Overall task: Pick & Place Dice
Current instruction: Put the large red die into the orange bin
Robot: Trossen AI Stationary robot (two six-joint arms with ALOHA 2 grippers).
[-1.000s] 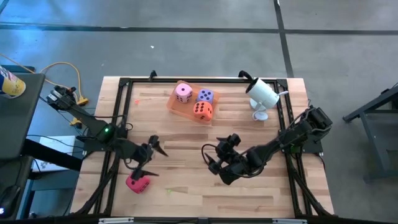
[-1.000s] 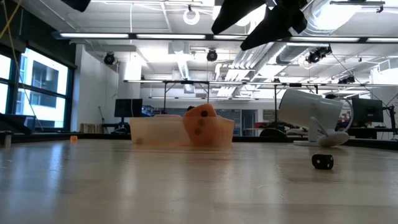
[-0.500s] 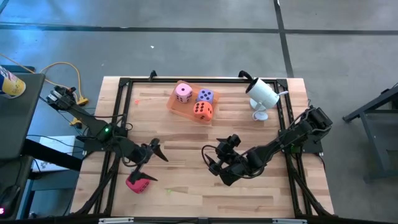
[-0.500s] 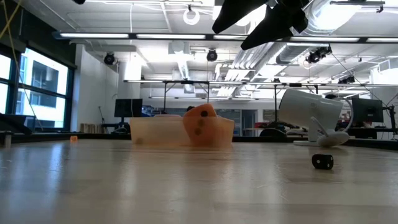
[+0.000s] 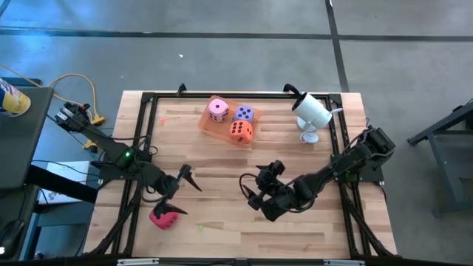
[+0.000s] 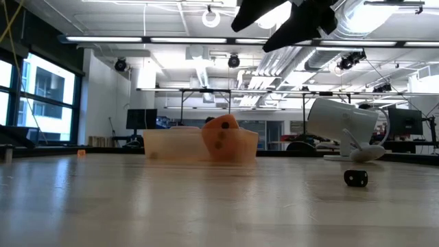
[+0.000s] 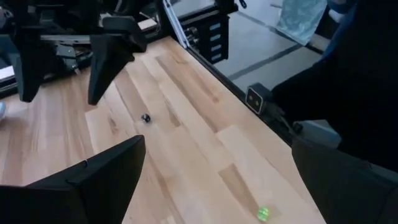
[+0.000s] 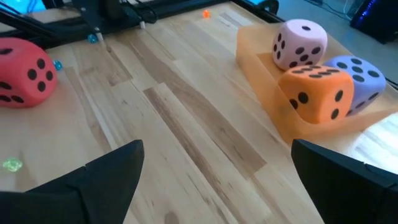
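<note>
Probably an open-plan lab or workshop: white exposed ceiling ducts, long strip lights, dark computer monitors at centre left.

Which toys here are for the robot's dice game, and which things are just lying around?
For the job:
- red die, on the table
- pink die, in the orange tray
- purple die, in the tray
- orange die, in the tray

Just lying about:
- white camera
- small black bit
- tiny green bit

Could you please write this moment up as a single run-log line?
left tool: open, above red die, empty | right tool: open, mid-table, empty | pink, purple, orange dice: in tray
</note>
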